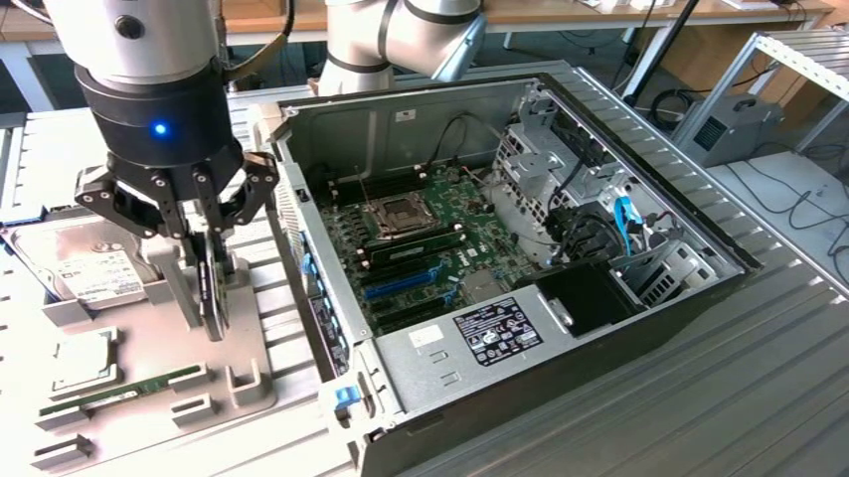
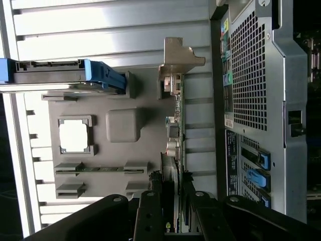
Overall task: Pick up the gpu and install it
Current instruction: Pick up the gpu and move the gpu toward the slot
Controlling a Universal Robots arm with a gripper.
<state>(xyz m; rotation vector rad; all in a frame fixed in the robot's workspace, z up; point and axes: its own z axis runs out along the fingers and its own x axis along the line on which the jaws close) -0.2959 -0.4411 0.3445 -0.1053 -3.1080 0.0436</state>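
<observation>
Pinching the upright gpu [image 1: 213,298] by its top edge, gripper [image 1: 213,238] fingers [image 2: 149,216] closed on both faces, above the grey holder tray [image 1: 153,343] just beside the open computer case [image 1: 597,368], on the exterior view's left. Judged light, stiff, fragile; best gripped at the bare board edge. Set on a ribbed metal table [image 1: 743,397], cables [image 1: 802,204] far behind.

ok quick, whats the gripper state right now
gripper: down over the top edge of the upright gpu above the grey tray; closed on it
</observation>
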